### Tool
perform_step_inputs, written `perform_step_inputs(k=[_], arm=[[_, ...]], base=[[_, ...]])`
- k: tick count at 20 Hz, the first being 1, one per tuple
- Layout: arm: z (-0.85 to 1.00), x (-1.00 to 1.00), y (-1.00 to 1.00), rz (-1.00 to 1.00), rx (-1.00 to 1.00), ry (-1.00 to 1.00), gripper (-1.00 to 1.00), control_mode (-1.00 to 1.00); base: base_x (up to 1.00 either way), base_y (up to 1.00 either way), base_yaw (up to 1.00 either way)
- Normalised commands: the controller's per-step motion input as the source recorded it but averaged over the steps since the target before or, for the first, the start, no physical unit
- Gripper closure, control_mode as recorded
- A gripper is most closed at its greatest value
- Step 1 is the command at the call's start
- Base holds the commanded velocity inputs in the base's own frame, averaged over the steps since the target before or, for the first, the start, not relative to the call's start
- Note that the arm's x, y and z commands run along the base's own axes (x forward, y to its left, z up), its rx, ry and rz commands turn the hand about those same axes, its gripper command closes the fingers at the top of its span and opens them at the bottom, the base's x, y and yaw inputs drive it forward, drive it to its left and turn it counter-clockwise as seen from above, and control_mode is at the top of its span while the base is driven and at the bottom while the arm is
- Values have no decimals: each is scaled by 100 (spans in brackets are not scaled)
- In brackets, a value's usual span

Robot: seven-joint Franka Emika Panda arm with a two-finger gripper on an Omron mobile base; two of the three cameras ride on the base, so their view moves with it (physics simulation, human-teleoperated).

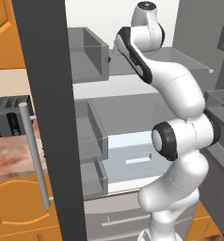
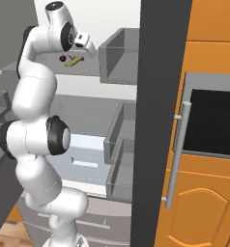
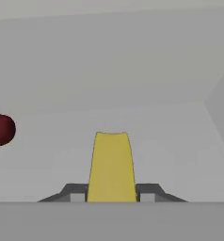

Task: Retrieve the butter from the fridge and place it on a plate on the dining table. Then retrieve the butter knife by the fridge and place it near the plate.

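Grey fridge (image 1: 48,94) shelf (image 2: 83,71), hand (image 3: 112,196) pinching butter (image 3: 111,164) beside red fruit (image 3: 1,129)

Orange wooden cabinets (image 2: 204,212), a black toaster (image 1: 5,117) on a marbled counter (image 1: 12,157).

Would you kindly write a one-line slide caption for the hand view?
Tool closed on the yellow butter on a pale fridge shelf, dark red fruit nearby.
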Motion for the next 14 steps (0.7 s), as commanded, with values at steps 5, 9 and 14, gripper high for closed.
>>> perform_step_inputs(k=[5, 9, 14], arm=[[0, -94, -14, 0, 1, 0, 100, -100], [-22, -100, -12, 0, 0, 0, 100, -100], [-9, -100, -2, 0, 0, 0, 100, -100]], base=[[0, 0, 0], [0, 0, 0], [0, 0, 0]])
